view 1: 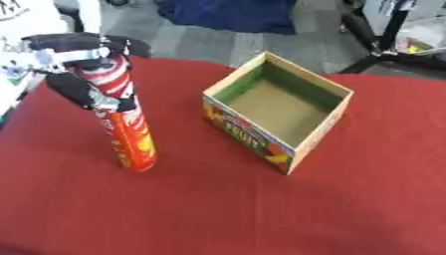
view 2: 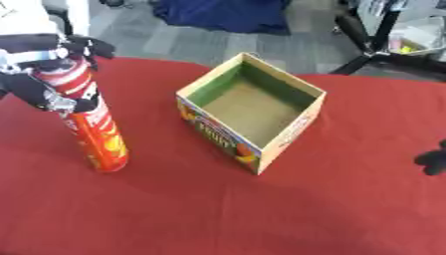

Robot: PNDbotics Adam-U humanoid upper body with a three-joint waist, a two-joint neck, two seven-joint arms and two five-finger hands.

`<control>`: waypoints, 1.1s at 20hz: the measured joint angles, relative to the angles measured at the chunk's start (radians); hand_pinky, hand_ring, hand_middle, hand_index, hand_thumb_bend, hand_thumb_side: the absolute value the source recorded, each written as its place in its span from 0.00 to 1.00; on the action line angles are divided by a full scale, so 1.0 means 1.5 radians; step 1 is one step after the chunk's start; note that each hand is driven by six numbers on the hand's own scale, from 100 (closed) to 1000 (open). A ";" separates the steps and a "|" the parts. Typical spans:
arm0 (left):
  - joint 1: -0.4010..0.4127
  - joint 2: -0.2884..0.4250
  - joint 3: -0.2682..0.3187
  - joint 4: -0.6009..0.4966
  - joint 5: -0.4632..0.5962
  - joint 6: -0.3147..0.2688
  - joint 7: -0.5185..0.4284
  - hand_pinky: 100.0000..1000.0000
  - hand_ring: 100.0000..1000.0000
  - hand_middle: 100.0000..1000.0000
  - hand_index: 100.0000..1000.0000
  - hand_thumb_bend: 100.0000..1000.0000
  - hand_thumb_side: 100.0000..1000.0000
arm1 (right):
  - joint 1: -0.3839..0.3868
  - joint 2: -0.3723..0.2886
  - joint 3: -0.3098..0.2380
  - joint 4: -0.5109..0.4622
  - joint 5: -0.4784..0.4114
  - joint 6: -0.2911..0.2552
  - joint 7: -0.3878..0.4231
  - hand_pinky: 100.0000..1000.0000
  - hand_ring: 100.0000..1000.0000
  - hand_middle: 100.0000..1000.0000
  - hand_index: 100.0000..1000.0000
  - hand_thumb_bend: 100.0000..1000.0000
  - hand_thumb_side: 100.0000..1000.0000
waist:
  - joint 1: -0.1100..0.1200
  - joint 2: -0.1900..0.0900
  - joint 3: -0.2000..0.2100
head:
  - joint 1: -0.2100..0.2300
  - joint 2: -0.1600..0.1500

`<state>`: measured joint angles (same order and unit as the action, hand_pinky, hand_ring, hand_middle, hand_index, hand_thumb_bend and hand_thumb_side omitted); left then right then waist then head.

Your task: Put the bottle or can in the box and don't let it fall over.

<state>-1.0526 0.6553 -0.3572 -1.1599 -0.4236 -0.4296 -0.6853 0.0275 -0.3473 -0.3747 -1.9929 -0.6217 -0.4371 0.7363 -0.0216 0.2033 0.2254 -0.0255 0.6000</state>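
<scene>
Upright, the red can is between the left hand's open fingers beside the "FRUIT"-lettered box.

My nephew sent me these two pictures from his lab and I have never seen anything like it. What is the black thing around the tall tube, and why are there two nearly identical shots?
Both pictures come from a two-eyed camera in a humanoid robot's head, looking down at a table with a red cloth. One is the left eye, the other the right, so they nearly match. The black thing is the robot's left hand, its fingers still open round the upper part of a tall red can, which stands upright on the cloth. Beside it, apart from it, sits an open, empty cardboard box with fruit pictures on its side. The dark shape at the right edge of the right eye view is the right hand; I cannot tell its pose.
</scene>
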 measured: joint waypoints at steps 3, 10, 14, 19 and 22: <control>-0.001 0.000 -0.001 0.004 -0.004 -0.004 0.004 0.39 0.75 1.00 0.98 0.34 0.30 | 0.000 0.000 0.000 0.000 0.000 0.000 0.000 0.66 0.56 0.69 0.95 0.00 0.48 | 0.000 0.000 0.000 | 0.000 0.000; -0.002 -0.001 -0.001 0.008 -0.011 -0.010 0.010 0.33 0.69 0.92 0.86 0.34 0.12 | 0.000 0.000 0.000 0.000 0.000 0.001 -0.001 0.66 0.56 0.69 0.94 0.00 0.48 | 0.000 -0.001 0.000 | 0.000 0.000; -0.002 -0.003 -0.001 0.008 -0.010 -0.007 0.007 0.31 0.63 0.81 0.78 0.37 0.14 | 0.000 0.000 0.000 0.000 -0.001 0.001 -0.001 0.66 0.56 0.69 0.94 0.00 0.48 | 0.000 -0.001 0.000 | 0.000 0.000; -0.003 -0.003 0.001 0.004 -0.009 -0.006 0.006 0.29 0.58 0.74 0.68 0.39 0.15 | 0.000 0.000 0.000 0.000 -0.003 0.001 -0.002 0.67 0.56 0.68 0.94 0.00 0.48 | 0.000 -0.001 0.000 | 0.000 0.000; -0.002 -0.003 0.001 0.002 -0.010 -0.005 0.005 0.27 0.57 0.71 0.59 0.39 0.16 | 0.000 0.000 0.000 0.000 -0.005 0.000 -0.003 0.67 0.56 0.68 0.94 0.00 0.48 | 0.000 -0.001 0.000 | -0.001 0.000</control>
<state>-1.0561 0.6508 -0.3557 -1.1561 -0.4380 -0.4377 -0.6772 0.0270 -0.3473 -0.3747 -1.9929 -0.6295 -0.4376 0.7320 -0.0212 0.2020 0.2251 -0.0274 0.6001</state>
